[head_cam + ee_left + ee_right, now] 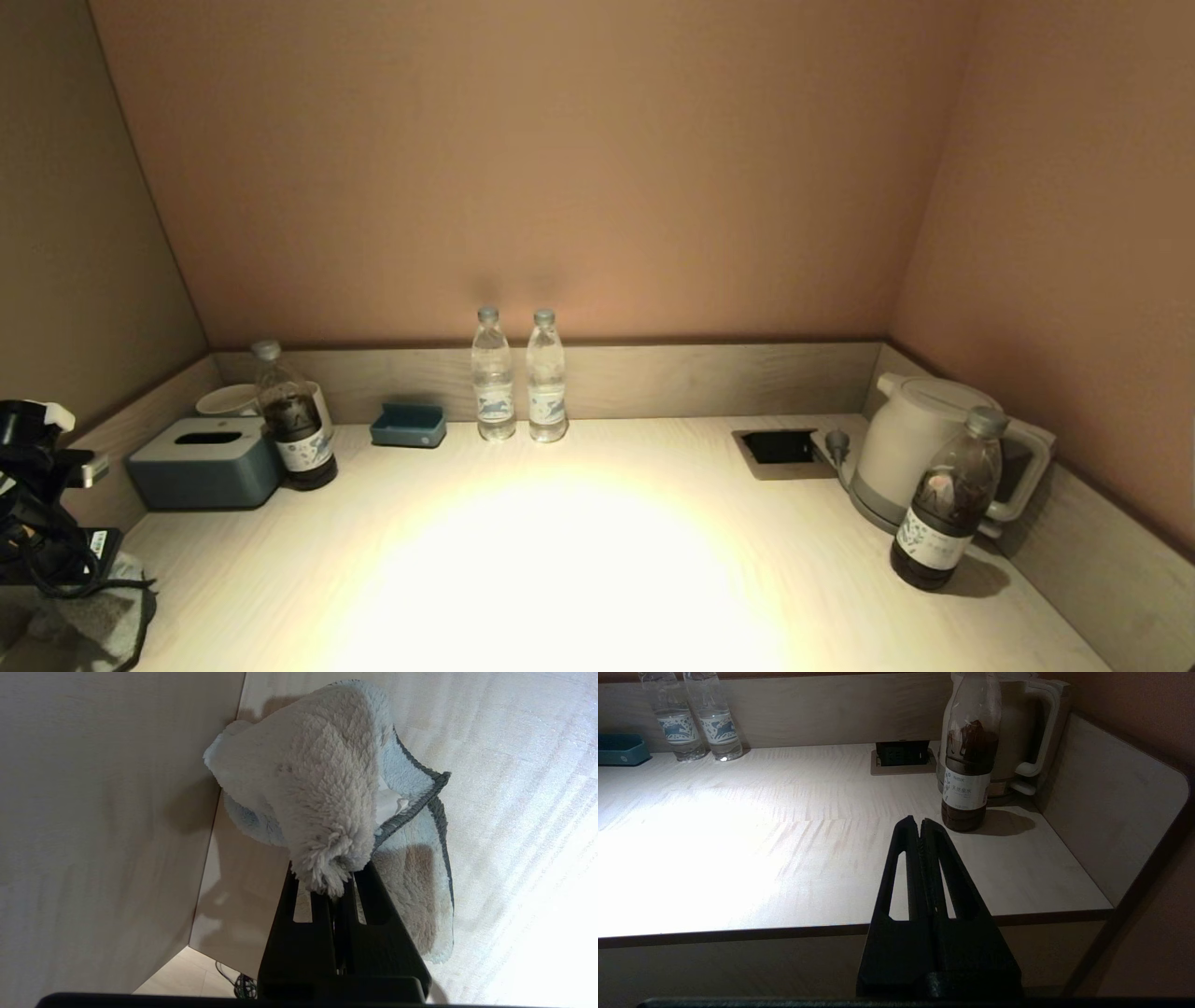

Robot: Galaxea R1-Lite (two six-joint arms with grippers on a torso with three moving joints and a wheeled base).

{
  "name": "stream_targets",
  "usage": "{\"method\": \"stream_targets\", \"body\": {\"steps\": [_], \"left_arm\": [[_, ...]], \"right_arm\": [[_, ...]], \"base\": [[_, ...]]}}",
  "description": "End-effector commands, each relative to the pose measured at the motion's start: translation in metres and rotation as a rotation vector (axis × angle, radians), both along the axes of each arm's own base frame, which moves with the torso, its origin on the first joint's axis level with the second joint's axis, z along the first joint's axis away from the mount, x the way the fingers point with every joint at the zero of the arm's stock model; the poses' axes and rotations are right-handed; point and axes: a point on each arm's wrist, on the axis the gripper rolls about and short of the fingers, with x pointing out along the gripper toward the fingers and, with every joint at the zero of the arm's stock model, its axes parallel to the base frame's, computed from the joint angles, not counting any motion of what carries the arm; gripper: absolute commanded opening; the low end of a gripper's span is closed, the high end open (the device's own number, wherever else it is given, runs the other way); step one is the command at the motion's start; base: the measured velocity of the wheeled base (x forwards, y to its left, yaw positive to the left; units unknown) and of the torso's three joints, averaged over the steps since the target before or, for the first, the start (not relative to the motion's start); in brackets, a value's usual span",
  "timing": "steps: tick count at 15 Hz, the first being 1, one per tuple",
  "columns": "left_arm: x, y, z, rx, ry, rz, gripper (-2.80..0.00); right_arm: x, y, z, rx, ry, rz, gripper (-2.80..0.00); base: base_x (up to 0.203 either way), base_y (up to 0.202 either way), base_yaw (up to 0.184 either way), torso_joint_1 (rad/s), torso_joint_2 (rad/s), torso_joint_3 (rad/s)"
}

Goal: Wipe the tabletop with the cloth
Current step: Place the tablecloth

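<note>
A fluffy grey-white cloth with a dark hem lies bunched at the front left corner of the light wooden tabletop, against the left side panel. It also shows in the head view. My left gripper is shut on a fold of the cloth, with the rest of it draped on the table. My right gripper is shut and empty, held off the table's front edge, right of centre, out of the head view.
Along the back stand two clear water bottles, a blue dish, a tissue box, a dark bottle and a cup. At the right are a white kettle, a dark bottle and a socket recess.
</note>
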Motion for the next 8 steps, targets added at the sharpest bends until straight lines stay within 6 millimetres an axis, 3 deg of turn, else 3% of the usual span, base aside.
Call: {"method": "stream_targets", "body": {"steps": [1, 8], "left_arm": [[0.0005, 0.0007, -0.0016, 0.002, 0.005, 0.001, -2.80], [-0.0001, 0.0001, -0.0048, 0.002, 0.018, 0.004, -2.80]], "right_arm": [[0.0001, 0.0000, 0.0000, 0.000, 0.001, -0.001, -2.80], [0.0001, 0.0000, 0.0000, 0.000, 0.001, -0.001, -2.80]], "base": [[0.000, 0.000, 0.000, 0.000, 0.00, 0.000], [0.000, 0.000, 0.000, 0.000, 0.00, 0.000]]}}
